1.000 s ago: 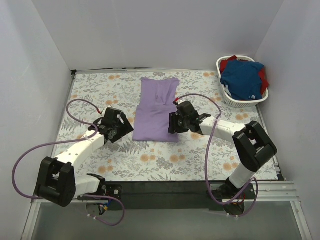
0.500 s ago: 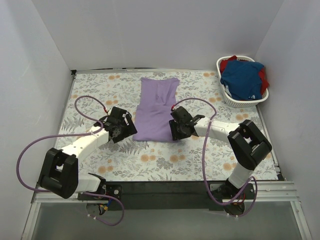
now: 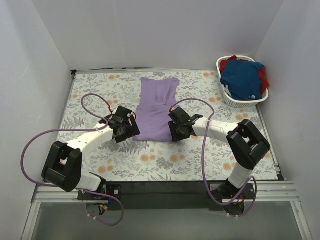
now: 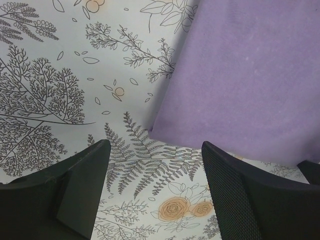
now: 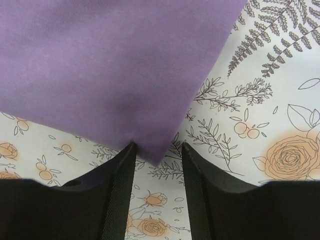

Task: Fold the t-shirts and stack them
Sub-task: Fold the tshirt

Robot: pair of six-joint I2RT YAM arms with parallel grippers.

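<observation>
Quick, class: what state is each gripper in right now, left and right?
Left gripper: open, holding nothing, at a near corner of the lavender t-shirt.
Right gripper: open, jaws astride the other near corner, not closed on it.

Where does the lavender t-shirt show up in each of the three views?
Top external: lavender t-shirt lies flat mid-table.
Left wrist: upper right, its near corner just beyond the left end effector.
Right wrist: upper left, its near corner between the fingers of the right end effector.
Shared landmark: the floral tablecloth along the shirt's near hem.
</observation>
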